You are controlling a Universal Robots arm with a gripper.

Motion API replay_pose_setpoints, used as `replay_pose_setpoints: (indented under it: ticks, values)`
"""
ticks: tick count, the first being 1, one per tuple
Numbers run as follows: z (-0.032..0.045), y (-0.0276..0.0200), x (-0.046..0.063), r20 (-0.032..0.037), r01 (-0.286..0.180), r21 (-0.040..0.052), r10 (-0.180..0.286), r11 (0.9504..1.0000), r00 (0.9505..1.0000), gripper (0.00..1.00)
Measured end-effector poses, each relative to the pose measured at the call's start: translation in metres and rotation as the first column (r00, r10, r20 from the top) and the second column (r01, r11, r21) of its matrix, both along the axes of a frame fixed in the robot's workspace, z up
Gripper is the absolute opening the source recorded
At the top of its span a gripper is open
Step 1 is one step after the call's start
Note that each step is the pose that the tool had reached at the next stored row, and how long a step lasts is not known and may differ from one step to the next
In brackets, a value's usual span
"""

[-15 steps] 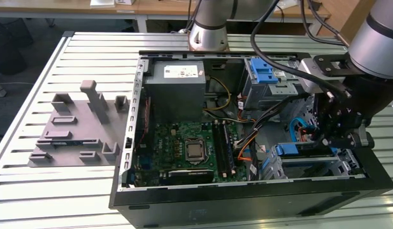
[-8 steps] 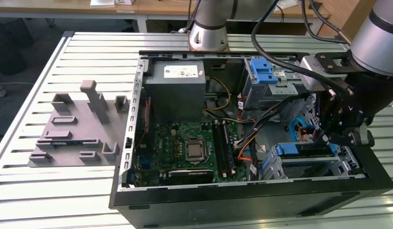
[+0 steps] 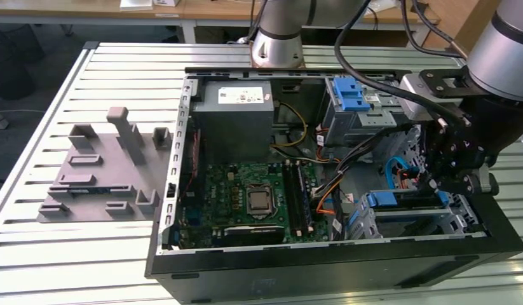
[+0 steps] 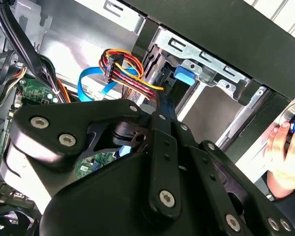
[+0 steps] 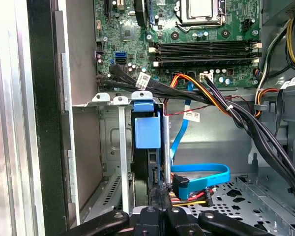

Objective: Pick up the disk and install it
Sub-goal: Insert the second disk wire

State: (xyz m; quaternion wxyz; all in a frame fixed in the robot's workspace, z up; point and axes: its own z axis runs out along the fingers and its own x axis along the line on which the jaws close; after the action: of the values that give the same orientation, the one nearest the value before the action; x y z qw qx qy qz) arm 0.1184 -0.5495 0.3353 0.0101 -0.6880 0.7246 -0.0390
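Exterior view: finds an open computer case (image 3: 329, 267) lying on a slatted tabletop (image 3: 40, 254), with the power-supply box (image 3: 236, 121) toward eleven o'clock inside it and the motherboard (image 3: 253, 197) toward seven. Places the end effector (image 3: 429, 185) down in the case's four-o'clock corner, just above the disk (image 3: 405, 200), which sits in the lower drive cage with its blue carrier showing. Also takes in a grey moulded fixture (image 3: 104, 171) at nine o'clock, well apart from the case. Second wrist view: looks along the black linkage to the end effector (image 4: 163, 98), fingers pressed together with nothing seen between them, tips just short of the carrier's blue tab (image 4: 183, 74); adds a red-yellow-black power lead (image 4: 120, 64) beside the fingers, and a person's hand (image 4: 285, 152) outside the case. First wrist view: catches the disk (image 5: 146, 130) edge-on between the rails of the drive cage (image 5: 120, 147), apparently well into its slot, with the closed end effector (image 5: 160, 194) in line with it and a blue data cable (image 5: 201, 172) looped just beside. Judged stiff and fairly heavy for its size, smooth on its metal faces and sensitive to knocks; best gripped or pushed by the plastic carrier's edges or tab, not the flat faces.
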Motion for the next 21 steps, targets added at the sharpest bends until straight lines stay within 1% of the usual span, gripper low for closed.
replay_pose_setpoints:
  ticks: [9,14,17,19,21]
  values:
    - [0.0049,0.0000,0.000,-0.0001,0.000,0.0001,0.000,1.0000,1.0000,0.11]
    - [0.0095,0.0000,0.000,-0.0009,0.000,0.0000,0.000,1.0000,1.0000,0.11]
    - [0.0130,0.0000,0.000,-0.0042,0.000,-0.0001,0.000,1.0000,1.0000,0.11]
    - [0.0141,0.0000,0.000,-0.0091,0.000,0.0002,0.000,1.0000,1.0000,0.11]
    - [0.0142,0.0000,-0.002,-0.0099,0.000,0.0004,0.000,1.0000,1.0000,0.11]
